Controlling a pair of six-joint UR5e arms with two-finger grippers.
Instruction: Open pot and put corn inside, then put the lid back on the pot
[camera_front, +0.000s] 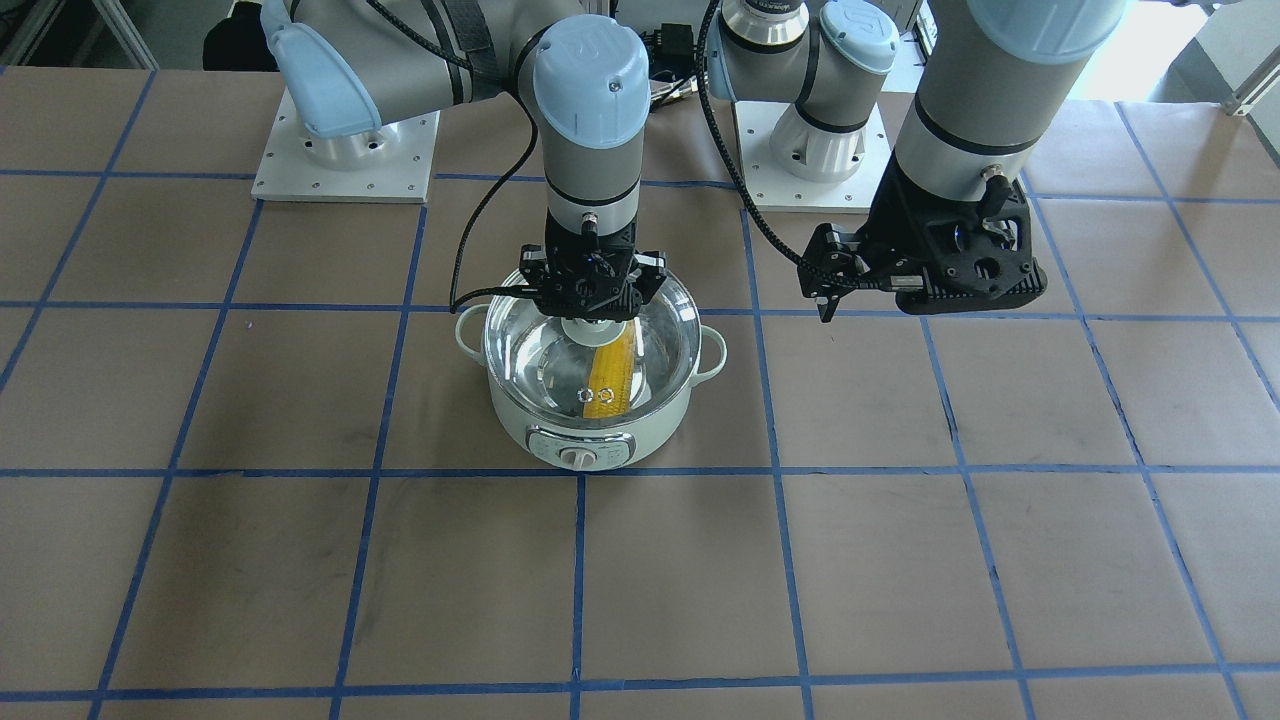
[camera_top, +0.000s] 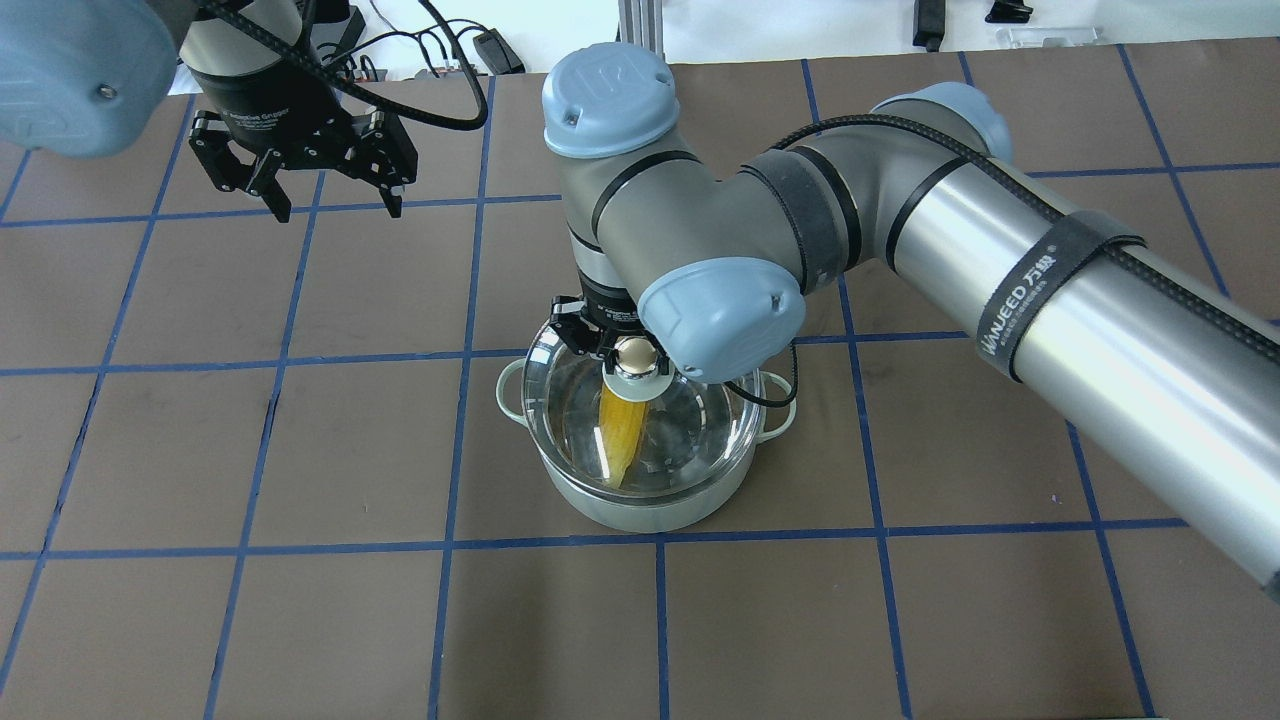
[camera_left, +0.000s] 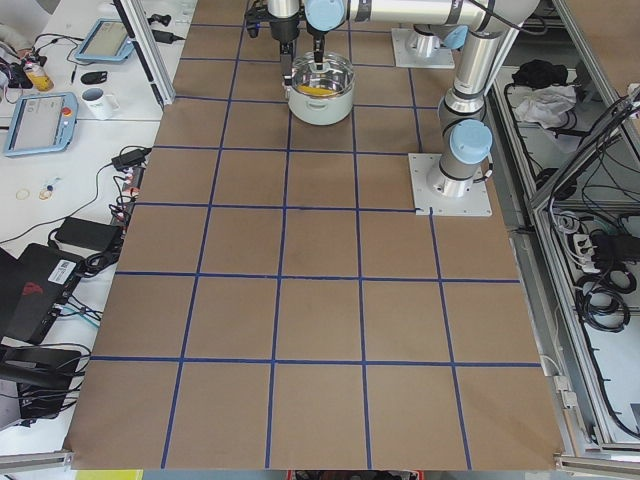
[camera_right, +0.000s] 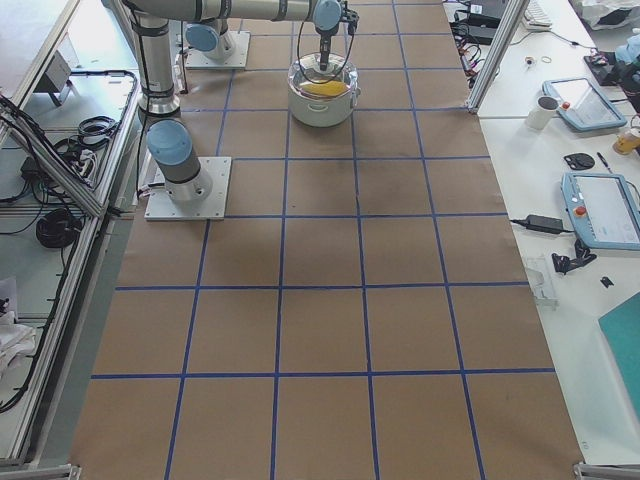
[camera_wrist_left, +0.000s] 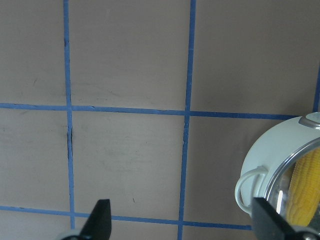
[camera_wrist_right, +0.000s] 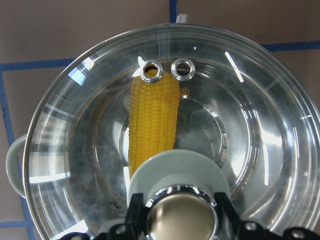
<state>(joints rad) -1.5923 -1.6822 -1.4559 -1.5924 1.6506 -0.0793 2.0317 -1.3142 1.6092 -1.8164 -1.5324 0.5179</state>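
The pale mint-green pot (camera_front: 590, 440) stands mid-table. The clear glass lid (camera_front: 655, 335) sits on its rim. The yellow corn (camera_front: 610, 385) lies inside, seen through the glass. My right gripper (camera_front: 592, 318) reaches straight down over the lid and is shut on its shiny knob (camera_wrist_right: 182, 217); a finger (camera_wrist_right: 136, 212) presses each side. The right wrist view shows the corn (camera_wrist_right: 152, 120) under the lid (camera_wrist_right: 250, 125). My left gripper (camera_top: 338, 212) is open and empty, hovering well away from the pot (camera_top: 640, 505). Its wrist view shows the pot's side handle (camera_wrist_left: 250, 187) at the right edge.
Brown table cover with a blue tape grid. The two arm base plates (camera_front: 345, 160) (camera_front: 800, 170) sit behind the pot. My right arm's long link (camera_top: 1050, 290) spans the table's right side. Side benches hold tablets and a mug (camera_left: 100, 100).
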